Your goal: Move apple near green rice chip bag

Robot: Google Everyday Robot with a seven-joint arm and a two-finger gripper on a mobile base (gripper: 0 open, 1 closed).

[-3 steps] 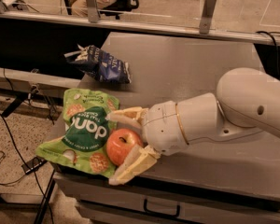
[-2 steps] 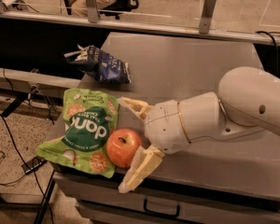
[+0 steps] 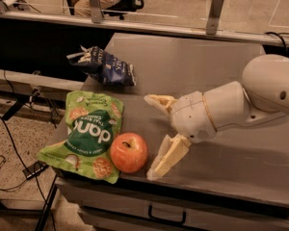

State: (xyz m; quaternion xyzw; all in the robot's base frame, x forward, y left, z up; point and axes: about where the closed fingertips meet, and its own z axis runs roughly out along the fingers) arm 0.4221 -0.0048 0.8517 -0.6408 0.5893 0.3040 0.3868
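The red-orange apple [image 3: 129,152] sits on the grey table near its front edge, touching the right edge of the green rice chip bag [image 3: 88,134], which lies flat at the front left corner. My gripper [image 3: 156,134] is just right of the apple, a small gap apart. Its two cream fingers are spread wide and hold nothing. One finger [image 3: 160,102] points left behind the apple; the other [image 3: 166,158] angles down toward the table's front edge.
A dark blue bag with white print [image 3: 103,65] lies at the back left of the grey table [image 3: 192,66]. My white arm [image 3: 260,95] reaches in from the right. The table's front and left edges are close to the apple and green bag. Cables lie on the floor at left.
The gripper pulled back from the apple to the right. The apple stays on the table beside the green bag.
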